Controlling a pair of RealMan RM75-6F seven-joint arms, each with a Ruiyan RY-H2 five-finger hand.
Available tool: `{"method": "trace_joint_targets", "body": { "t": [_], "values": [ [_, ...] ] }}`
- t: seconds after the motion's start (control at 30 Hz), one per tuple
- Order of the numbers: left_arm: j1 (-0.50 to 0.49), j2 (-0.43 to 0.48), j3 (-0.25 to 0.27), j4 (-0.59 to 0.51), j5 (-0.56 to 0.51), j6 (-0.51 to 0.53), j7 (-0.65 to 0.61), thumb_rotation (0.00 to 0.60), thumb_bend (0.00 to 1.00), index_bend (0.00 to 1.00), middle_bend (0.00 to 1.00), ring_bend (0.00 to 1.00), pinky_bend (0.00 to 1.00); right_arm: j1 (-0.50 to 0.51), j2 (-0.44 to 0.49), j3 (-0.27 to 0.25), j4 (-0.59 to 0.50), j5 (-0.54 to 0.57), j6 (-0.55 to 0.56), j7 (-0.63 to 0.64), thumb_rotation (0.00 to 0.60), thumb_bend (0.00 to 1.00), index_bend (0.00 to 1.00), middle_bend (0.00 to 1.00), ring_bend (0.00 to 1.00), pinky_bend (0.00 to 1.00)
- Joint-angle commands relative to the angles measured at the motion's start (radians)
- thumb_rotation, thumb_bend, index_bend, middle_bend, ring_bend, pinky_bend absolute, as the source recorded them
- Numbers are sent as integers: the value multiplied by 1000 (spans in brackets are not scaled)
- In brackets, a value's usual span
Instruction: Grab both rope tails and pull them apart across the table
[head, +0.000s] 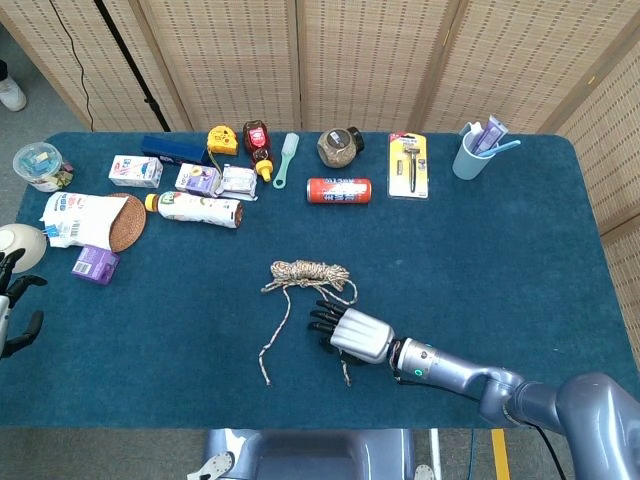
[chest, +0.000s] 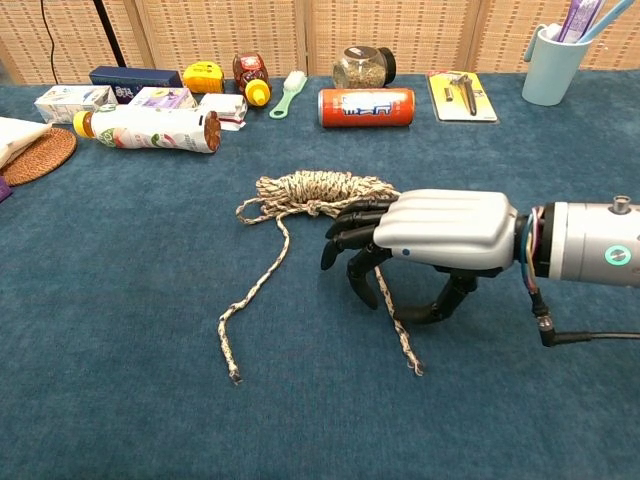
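Note:
A speckled rope lies mid-table, its coiled bundle (head: 310, 271) (chest: 318, 189) at the far end and two tails trailing toward me. The left tail (chest: 255, 290) lies free and ends at a frayed tip (chest: 232, 376). My right hand (head: 352, 333) (chest: 435, 233) hovers palm down over the right tail (chest: 400, 335). Its dark fingers (chest: 350, 245) curl down on one side of the tail and the thumb (chest: 435, 308) sits on the other, with a gap between them. My left hand (head: 12, 300) hangs at the table's left edge, fingers apart and holding nothing.
A back row holds a red can (head: 338, 190), a jar (head: 340, 146), a razor pack (head: 408, 165), a blue cup (head: 472, 152) and a lying bottle (head: 198, 208). A wicker coaster (head: 127, 222) and a purple box (head: 95, 265) sit at the left.

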Motion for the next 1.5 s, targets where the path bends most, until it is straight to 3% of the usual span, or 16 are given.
{"method": "trace_joint_targets", "body": {
  "t": [0.03,1.5],
  "values": [
    [1,1,0,-1,0,1,-1,600,404,339,79,22,0,2,-1,-3,2,2,-1,-2,600,388,490,193,86,0],
    [5,7,9,4,1,-1,-23,600,405,339,72,19,0,10,-18,-37,12,31,-13,-39,600,388,490,193,86,0]
  ]
}}
